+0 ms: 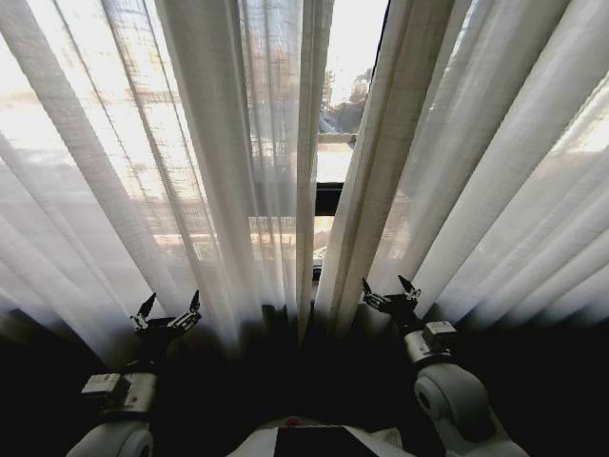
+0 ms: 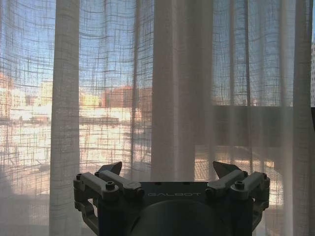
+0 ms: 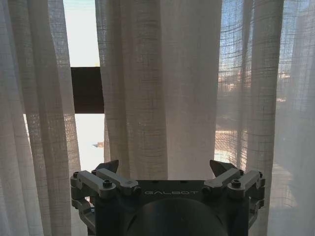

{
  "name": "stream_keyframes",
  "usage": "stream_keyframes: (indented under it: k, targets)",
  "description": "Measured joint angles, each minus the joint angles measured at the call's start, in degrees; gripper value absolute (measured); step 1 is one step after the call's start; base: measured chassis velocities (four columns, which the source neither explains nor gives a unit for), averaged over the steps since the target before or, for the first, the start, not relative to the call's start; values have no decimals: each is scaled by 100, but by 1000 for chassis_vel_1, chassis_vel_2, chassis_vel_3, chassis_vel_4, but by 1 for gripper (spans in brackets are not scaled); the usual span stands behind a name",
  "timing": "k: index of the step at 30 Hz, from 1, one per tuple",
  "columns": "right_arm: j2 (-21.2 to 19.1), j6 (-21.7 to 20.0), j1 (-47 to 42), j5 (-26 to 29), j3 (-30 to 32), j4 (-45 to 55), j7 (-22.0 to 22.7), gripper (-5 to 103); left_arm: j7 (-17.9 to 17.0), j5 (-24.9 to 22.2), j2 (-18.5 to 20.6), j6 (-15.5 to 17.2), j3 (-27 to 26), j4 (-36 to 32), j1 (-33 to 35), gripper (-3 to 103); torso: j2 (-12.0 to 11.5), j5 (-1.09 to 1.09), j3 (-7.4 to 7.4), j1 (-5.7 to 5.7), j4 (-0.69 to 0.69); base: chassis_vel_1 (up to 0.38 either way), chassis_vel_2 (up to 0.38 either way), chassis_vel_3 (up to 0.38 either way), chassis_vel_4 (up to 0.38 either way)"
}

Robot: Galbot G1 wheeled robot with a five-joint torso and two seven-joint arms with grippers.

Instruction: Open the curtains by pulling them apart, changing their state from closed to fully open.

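Two sheer cream curtains hang before me in the head view, the left panel (image 1: pixel 190 171) and the right panel (image 1: pixel 457 171), with a narrow gap between them showing the window. My left gripper (image 1: pixel 168 311) stands open low in front of the left panel, not touching it. My right gripper (image 1: pixel 390 288) is open just before the inner folds of the right panel. In the left wrist view the open left gripper (image 2: pixel 169 169) faces a thick pleat (image 2: pixel 179 88). In the right wrist view the open right gripper (image 3: pixel 165 167) faces a broad fold (image 3: pixel 162 88) beside the gap.
A dark horizontal window frame bar (image 1: pixel 328 198) crosses the gap, with bright outdoor buildings behind it. The same bar (image 3: pixel 87 90) shows through the gap in the right wrist view. The floor below the curtains is dark.
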Motion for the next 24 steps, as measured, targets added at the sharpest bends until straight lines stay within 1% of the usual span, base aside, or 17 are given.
stream_keyframes:
  k: [3,5,6,10,13,15,19,21,24]
  targets:
    - [-102,-15,474,172,-100,-404,168,100,-1,10,-14,25,-26,-60,23,100,3,-1,-1,-3,0,-16,-102,-1,92]
    - [-111,-14,564,185,-123,-483,199,100,-3,15,-18,29,-31,-68,26,100,3,-2,-1,-3,0,-23,-61,-10,94]
    - [-116,-12,814,209,-184,-702,289,100,-3,45,-32,38,-33,-76,31,100,2,-2,-1,-2,1,0,0,0,0]
    - [-133,-7,1195,320,-275,-1060,445,100,-8,104,-79,44,-28,-97,37,100,-1,-8,1,3,2,0,9,1,-14]
    - [-275,0,1617,670,-392,-1514,616,100,-9,128,-160,48,-44,-161,67,100,-2,-7,2,6,1,4,47,10,-26]
    - [-306,2,1686,727,-416,-1580,629,100,-9,128,-172,48,-51,-165,71,100,-2,-6,2,6,1,0,0,0,0]
    - [-508,12,2285,1059,-727,-2061,765,100,-11,170,-290,48,-56,-171,77,100,0,-4,1,2,0,0,0,0,0]
    - [-518,12,2365,1100,-772,-2117,793,100,-11,183,-311,47,-48,-171,81,100,0,-4,1,2,-1,0,0,0,0]
    - [-459,84,2890,1301,-1096,-2528,972,100,12,257,-400,34,-17,-172,112,100,-1,-6,1,3,1,0,0,0,0]
